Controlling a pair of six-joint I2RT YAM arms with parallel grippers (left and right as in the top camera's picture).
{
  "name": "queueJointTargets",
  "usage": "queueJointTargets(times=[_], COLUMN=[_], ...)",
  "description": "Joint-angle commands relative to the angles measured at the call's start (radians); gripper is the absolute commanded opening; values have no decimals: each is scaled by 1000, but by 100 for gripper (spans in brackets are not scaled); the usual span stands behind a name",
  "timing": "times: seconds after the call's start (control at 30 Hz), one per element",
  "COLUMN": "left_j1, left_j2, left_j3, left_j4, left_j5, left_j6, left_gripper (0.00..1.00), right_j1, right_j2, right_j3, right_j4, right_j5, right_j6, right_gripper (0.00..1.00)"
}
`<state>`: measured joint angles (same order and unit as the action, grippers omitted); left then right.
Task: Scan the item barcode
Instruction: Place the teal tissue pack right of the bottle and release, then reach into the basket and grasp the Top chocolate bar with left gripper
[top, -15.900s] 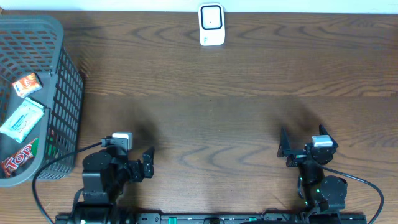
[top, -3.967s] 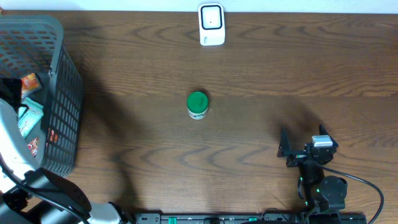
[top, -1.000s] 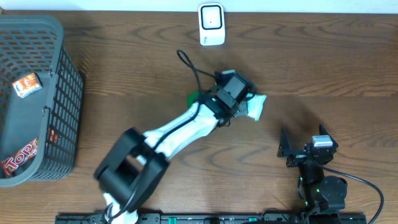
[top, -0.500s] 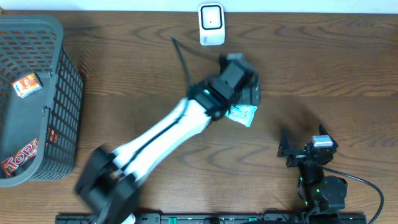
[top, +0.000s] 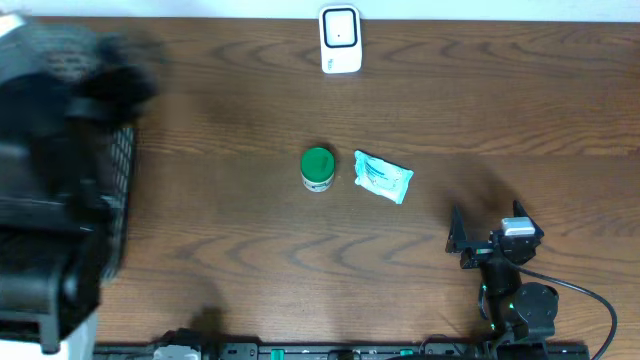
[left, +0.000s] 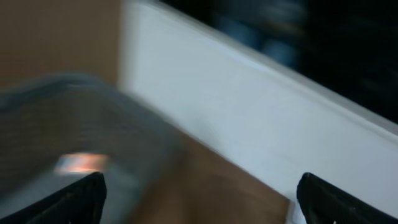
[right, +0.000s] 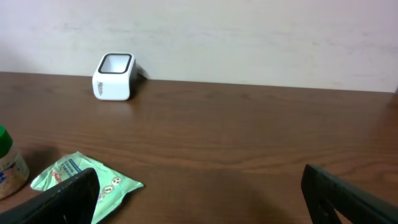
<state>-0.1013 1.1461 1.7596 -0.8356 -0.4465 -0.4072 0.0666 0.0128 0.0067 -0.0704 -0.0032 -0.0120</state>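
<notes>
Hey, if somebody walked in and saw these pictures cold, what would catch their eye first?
First, the left arm: a huge dark blur that fills the left edge of the overhead view and covers most of the basket. Next, the pair at mid-table, a green-lidded jar with a pale green packet lying just to its right, apart from it. Last, the small white scanner alone at the far edge.
</notes>
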Motion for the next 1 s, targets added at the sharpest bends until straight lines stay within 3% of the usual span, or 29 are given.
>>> queueJointTargets(times=[0.0,0.13,0.3,0.53,0.63,0.77,0.83,0.97], left_j1=[227,485,646,681,690,717,727,735], left_j2=[23,71,200,418,507,618,664,748], left_j3=[-22,-44,-54,-54,-54,-54,-54,-54], left_j4=[-63,-156,-298,-354,-424,-544,-554,-528], left_j5=[-18,113,124,119,122,125,125,123], left_j6=[-109,-256,-369,-352,-529,-865,-924,-926], left_gripper=[98,98,98,98,98,98,98,98], right_j1=[-7,-7,-7,-7,-7,-7,-7,-7], right_j2=[-1,-1,-1,-1,-1,-1,-1,-1], right_j3=[-1,-1,-1,-1,-1,-1,-1,-1], right_j4=[-4,-4,-5,-4,-5,-4,-5,-5], right_j5=[5,5,5,5,5,5,5,5], right_j6=[-4,-4,-4,-4,-4,-4,-4,-4], right_gripper=[99,99,99,99,99,99,99,99])
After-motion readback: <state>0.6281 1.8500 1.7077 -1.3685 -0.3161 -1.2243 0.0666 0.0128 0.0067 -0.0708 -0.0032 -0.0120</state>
